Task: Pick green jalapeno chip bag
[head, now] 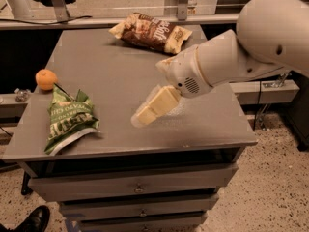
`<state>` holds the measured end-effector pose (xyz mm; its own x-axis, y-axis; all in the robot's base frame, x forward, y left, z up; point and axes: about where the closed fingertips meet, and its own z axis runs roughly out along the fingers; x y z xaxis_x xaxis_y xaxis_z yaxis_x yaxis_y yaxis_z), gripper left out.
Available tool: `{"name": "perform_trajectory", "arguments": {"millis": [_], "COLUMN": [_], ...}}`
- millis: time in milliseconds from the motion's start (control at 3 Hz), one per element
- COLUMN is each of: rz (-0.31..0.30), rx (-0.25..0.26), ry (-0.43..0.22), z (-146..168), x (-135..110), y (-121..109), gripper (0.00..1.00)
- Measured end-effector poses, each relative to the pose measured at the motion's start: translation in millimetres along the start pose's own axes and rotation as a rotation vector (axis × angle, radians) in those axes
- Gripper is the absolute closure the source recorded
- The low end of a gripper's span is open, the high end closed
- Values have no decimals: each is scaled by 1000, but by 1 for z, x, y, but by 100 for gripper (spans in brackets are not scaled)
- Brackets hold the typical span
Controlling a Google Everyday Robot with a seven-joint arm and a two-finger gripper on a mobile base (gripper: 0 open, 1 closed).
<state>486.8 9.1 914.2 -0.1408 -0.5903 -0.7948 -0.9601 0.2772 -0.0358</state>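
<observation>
Dim warm light, with glare on the tabletop [111,76] beside the pincer [141,118].

Lab or workshop — grey drawer cabinet [140,190], speckled floor [273,192], claw [141,118] above its top.

A small, crinkled, glossy green jalapeno chip bag [70,121] with pale lettering is laid flat near the front left corner of the surface [116,71]; the gripper [147,114] is held well apart from it.

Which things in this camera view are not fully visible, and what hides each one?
Camera view:
- Grey metal table: the cream gripper, hovering right of the crinkled green jalapeno chip bag, covers part of its top.
- White robot arm: cut by the right edge.
- Black shoe: cut by the bottom edge.
</observation>
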Motion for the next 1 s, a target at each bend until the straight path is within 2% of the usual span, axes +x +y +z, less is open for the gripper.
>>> {"name": "perform_trajectory", "arguments": {"millis": [333,1000], "rz": [39,34], "rx": [-27,-28], "ry": [-149,-162], "z": [38,37], "x": [-44,-47], "y": [14,15], "gripper": [0,0]}}
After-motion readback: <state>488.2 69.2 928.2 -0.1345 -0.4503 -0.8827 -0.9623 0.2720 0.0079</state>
